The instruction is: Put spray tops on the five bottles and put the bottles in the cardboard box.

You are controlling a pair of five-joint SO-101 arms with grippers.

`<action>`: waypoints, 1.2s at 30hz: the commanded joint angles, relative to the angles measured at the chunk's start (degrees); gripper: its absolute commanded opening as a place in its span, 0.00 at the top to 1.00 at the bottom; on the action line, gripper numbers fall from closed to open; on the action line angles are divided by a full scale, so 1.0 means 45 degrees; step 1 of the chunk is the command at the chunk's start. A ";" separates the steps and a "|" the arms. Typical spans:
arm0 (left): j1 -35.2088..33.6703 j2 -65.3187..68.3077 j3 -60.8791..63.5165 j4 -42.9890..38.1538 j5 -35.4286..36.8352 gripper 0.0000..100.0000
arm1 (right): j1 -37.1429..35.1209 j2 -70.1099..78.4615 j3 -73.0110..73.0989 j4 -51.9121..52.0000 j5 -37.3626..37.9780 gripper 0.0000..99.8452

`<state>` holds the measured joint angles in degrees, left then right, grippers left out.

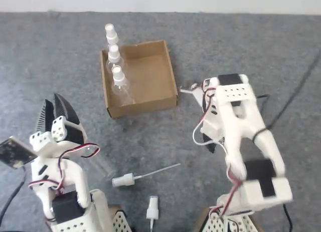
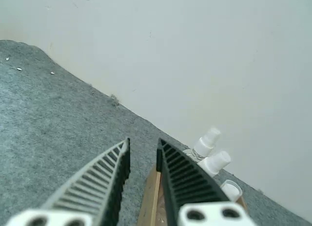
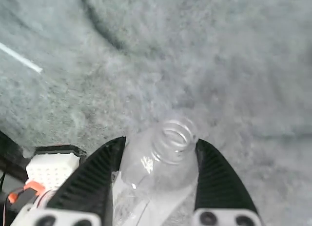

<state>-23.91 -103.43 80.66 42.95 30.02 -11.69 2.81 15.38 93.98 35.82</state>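
Note:
The cardboard box (image 1: 150,76) lies open at the table's middle back. Three clear bottles with white spray tops (image 1: 116,71) stand along its left side, also seen past my left gripper (image 2: 210,150). My right gripper (image 3: 160,142) is shut on a clear topless bottle (image 3: 163,155), neck pointing away from the wrist, above grey carpet. My left gripper (image 1: 54,102) (image 2: 144,143) is raised at the front left, open with nothing between its fingers. Two loose spray tops lie at the front: one with a long tube (image 1: 125,180), one smaller (image 1: 152,208). Another clear bottle (image 1: 103,166) seems to lie beside the left arm.
Grey carpet covers the table (image 1: 251,41). The right arm's white body (image 1: 235,117) stands right of the box. A pale wall (image 2: 195,50) runs behind the table. A thin white tube (image 3: 22,59) crosses the carpet.

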 commanded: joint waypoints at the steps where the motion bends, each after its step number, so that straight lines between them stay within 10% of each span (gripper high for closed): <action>1: -0.0039 -0.0176 -0.0049 -0.0391 -0.0098 0.92 | -0.0537 -0.3057 -0.0059 0.0850 -0.0703 0.92; 15: -0.0059 -0.0176 -0.0049 -0.0391 -0.0098 0.92 | -0.3468 -0.7824 -0.0039 0.1065 -0.3810 0.92; 36: -0.0039 -0.0195 -0.0127 -0.0332 -0.0488 0.92 | -0.3429 -1.3431 0.5822 -0.4249 -0.4650 0.92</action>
<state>-23.91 -103.43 80.66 42.95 28.70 -27.08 -52.66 38.42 79.21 15.43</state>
